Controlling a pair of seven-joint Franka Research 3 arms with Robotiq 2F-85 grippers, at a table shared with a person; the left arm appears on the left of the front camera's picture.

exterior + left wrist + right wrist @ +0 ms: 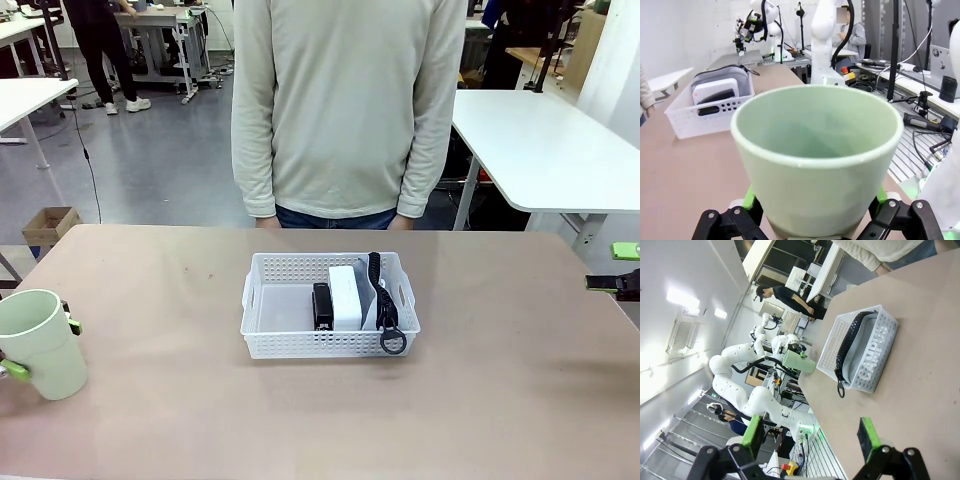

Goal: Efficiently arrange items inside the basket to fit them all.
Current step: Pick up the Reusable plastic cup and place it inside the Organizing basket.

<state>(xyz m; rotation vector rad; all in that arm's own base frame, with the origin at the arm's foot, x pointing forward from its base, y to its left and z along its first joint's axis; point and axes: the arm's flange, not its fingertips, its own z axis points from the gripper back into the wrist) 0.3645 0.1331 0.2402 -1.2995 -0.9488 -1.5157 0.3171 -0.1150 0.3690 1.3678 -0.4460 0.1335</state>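
Left gripper (812,220) clamped pale green plastic cup (40,342), lower left of frame. Right gripper (812,437) gaped empty. Next, likely: carry cup into white perforated plastic basket (262,338), open left end.

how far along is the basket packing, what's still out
Three items already stand packed at the right end of the basket: stapler, clock and pouch. In hand: the left gripper grips the cup, off at the table's left edge. Left to do: set it in the basket's free left end. The right gripper is open.
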